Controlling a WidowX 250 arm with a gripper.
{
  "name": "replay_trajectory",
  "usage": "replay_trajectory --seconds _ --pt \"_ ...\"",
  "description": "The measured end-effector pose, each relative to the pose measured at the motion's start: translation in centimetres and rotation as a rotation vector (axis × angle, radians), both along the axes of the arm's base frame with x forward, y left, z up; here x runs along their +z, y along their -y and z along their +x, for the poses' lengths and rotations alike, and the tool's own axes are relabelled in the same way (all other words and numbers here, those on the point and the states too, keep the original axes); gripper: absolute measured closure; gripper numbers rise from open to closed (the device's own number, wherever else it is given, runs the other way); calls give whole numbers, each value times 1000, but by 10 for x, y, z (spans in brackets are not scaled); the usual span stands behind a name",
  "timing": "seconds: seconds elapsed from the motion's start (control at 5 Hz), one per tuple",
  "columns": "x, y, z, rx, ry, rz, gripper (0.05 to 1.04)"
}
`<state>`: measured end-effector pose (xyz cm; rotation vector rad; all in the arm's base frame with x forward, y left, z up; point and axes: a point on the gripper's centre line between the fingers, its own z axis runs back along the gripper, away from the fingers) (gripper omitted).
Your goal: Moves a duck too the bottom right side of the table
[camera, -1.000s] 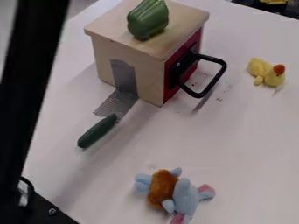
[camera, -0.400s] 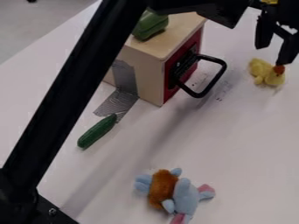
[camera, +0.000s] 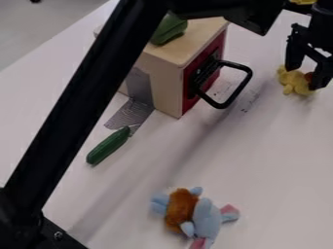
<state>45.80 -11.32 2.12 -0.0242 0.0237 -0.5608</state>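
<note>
Yellow duck, red-front box, lots of black

So the duck [camera: 296,85] is solid yellow with an orange-red bill [camera: 309,76]. Claw [camera: 304,78] and arm [camera: 81,97] are plain black. The box [camera: 168,85] is pale wood tan, with a bright red front [camera: 190,80], a black handle [camera: 240,90] and streaky silver-grey tape [camera: 130,115]. Cucumber [camera: 108,146] is deep green, pepper [camera: 168,30] a duller green. Plush toy [camera: 207,219] mixes light blue, rusty brown and pink. Desk [camera: 260,160] is whitish with a few dark specks, floor [camera: 39,29] grey.
</note>
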Motion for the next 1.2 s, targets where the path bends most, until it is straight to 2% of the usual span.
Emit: replay_trajectory --seconds 0.2,0.4,0.6,0.8,1.0,1.2 --pt "-14 -5 0 47 4 -20 134" --pt "-17 -14 1 90 13 -43 409" --pt "-16 -20 -3 103 -4 -40 648" --pt "4 -23 -11 110 0 -43 739" --pt "67 -24 -31 97 123 -89 754" --pt "122 -27 -72 87 211 -116 754"
